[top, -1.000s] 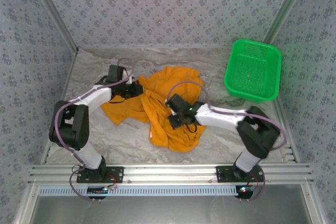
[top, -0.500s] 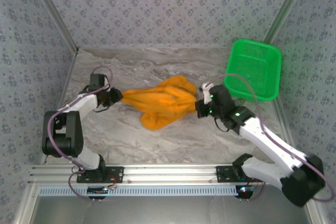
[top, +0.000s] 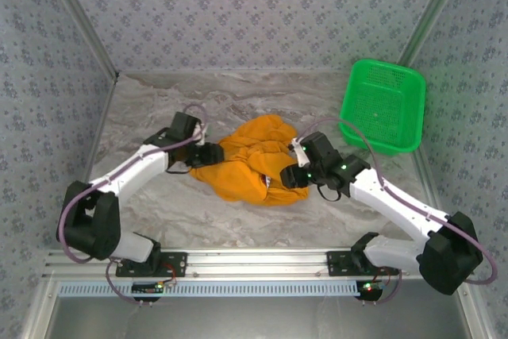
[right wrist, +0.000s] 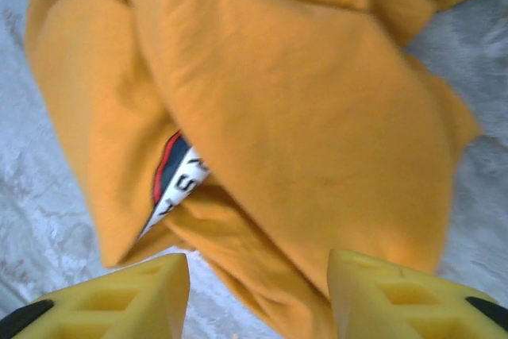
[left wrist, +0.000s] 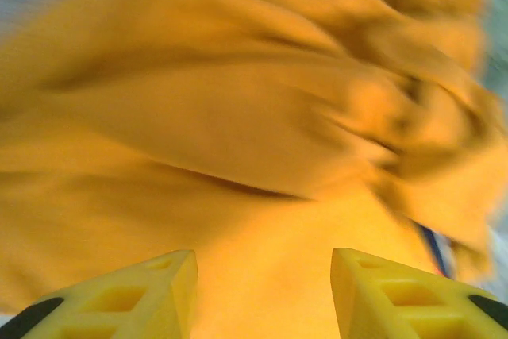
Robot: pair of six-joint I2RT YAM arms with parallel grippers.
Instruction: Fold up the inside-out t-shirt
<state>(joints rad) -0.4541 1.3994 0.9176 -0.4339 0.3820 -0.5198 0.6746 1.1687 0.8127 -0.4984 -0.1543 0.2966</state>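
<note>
The inside-out t-shirt [top: 252,152] lies as a crumpled orange-yellow heap in the middle of the table. My left gripper [top: 211,155] is at its left edge and my right gripper [top: 289,175] at its right edge, both pointing inward. In the left wrist view, blurred orange cloth [left wrist: 238,117] spreads under my left gripper [left wrist: 263,295], whose jaws stand apart. In the right wrist view my right gripper [right wrist: 258,299] is open over a fold of the shirt [right wrist: 302,117], and a white, navy and red label [right wrist: 171,184] peeks out from under a fold.
A green mesh basket [top: 382,105] stands at the back right, a short way beyond the right arm. The marbled table [top: 159,220] is bounded by patterned walls at the left, back and right, with a metal rail along the near edge.
Half a second ago the shirt was stretched between both grippers. Both have since moved inward and opened, and the shirt has slumped into a heap between them.
</note>
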